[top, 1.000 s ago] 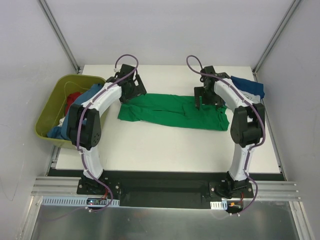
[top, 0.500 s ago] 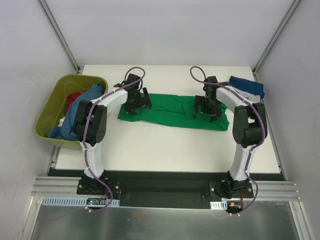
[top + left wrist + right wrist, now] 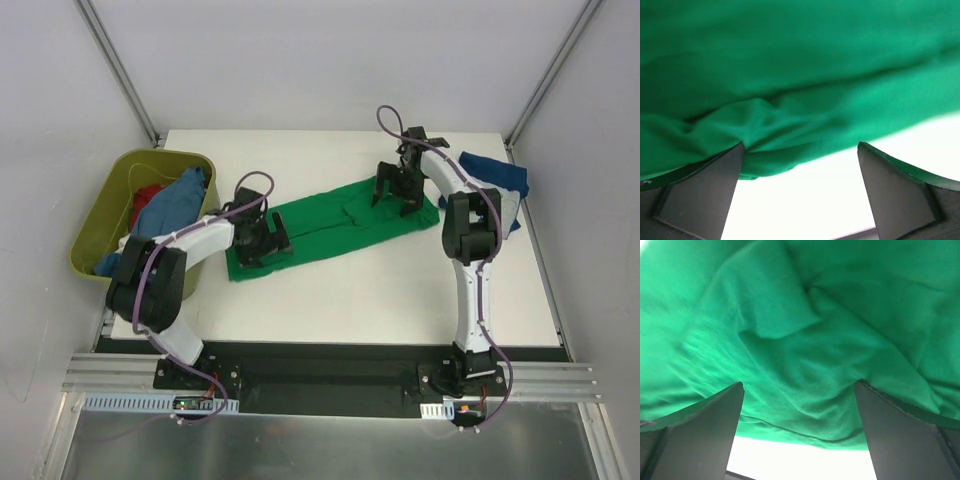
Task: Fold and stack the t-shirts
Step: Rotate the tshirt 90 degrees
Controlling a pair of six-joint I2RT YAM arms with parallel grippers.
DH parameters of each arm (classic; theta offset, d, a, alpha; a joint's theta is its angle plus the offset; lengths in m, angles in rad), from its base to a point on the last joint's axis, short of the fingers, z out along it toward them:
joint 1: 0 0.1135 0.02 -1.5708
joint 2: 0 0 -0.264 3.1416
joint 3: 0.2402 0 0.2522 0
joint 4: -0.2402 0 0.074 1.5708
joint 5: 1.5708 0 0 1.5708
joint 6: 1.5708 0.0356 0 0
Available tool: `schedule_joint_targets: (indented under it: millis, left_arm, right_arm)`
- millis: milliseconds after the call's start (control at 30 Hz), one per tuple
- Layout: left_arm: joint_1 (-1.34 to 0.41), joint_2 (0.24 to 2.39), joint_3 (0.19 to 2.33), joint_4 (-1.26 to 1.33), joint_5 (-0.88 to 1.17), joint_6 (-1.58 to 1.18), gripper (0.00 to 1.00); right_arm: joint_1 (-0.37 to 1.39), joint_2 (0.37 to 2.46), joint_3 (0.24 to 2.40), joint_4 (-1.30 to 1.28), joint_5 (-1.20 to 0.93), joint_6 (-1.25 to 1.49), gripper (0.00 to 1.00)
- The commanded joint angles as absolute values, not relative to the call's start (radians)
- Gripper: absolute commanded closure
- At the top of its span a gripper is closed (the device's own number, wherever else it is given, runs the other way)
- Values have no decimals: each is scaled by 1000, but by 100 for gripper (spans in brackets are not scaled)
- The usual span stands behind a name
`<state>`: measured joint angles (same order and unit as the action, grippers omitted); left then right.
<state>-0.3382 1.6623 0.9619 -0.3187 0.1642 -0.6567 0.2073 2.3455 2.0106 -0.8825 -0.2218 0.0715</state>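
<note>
The bright green t-shirt (image 3: pixel 330 225) lies folded into a long strip, slanting from near left to far right on the white table (image 3: pixel 350 300). My left gripper (image 3: pixel 262 240) is low over its near-left end, open. In the left wrist view its fingers (image 3: pixel 705 192) straddle the green shirt's edge (image 3: pixel 790 100), with bare table between them. My right gripper (image 3: pixel 398 190) is open on the far-right end. There the green shirt (image 3: pixel 805 340) is rumpled and fills the gap between the right gripper's fingers (image 3: pixel 900 432). A navy shirt (image 3: pixel 495 172) lies at the back right.
An olive-green tub (image 3: pixel 88 262) stands off the table's left edge, holding a mid-blue shirt (image 3: pixel 170 200) and a red one (image 3: pixel 148 195). Grey walls close in the back and both sides. The right arm's elbow is beside the navy shirt.
The green strip has swung from lying straight across to a slant. Its left end came toward me with the left gripper, and its right end went back with the right gripper.
</note>
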Motion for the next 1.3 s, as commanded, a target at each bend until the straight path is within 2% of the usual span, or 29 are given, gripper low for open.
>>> schedule_joint_targets:
  millis: [0, 67, 100, 167, 300, 433, 500, 600, 833, 1000, 1100, 1267]
  left_arm:
    - [-512, 1586, 764, -460, 313, -788, 1]
    - [-602, 1580, 759, -457, 345, -874, 1]
    - [-705, 1591, 785, -451, 345, -899, 1]
    - [-800, 1655, 846, -437, 316, -914, 1]
    - [-1006, 1822, 1093, -375, 296, -885, 1]
    - [-1071, 1988, 1244, -302, 341, -893, 1]
    - [-1074, 2023, 1270, -279, 296, -900, 1]
    - [-1071, 2013, 1270, -272, 226, -905, 1]
    - [-1072, 1916, 1264, -270, 261, -865, 1]
    - [-1101, 1812, 1264, -270, 258, -831, 1]
    - [-1123, 1706, 1220, -268, 219, -799, 1]
    - [-1124, 1514, 1069, -278, 204, -773, 1]
  right_arm:
    - [242, 2530, 2278, -896, -342, 90, 3]
    - [256, 2574, 2377, -852, -408, 132, 3]
    - [274, 2594, 2381, -757, -426, 155, 3]
    - [296, 2605, 2382, -663, -445, 240, 3]
    - [357, 2658, 2439, -456, -426, 351, 3]
    - [374, 2683, 2453, -344, -364, 405, 3]
    - [371, 2681, 2453, -308, -318, 385, 3]
    - [357, 2697, 2460, -259, -253, 367, 3]
    - [305, 2640, 2473, -245, -271, 384, 3]
    - [308, 2473, 2464, -282, -301, 310, 3]
    - [308, 2364, 2387, -304, -316, 288, 3]
    - [342, 2241, 2329, -489, -298, 164, 3]
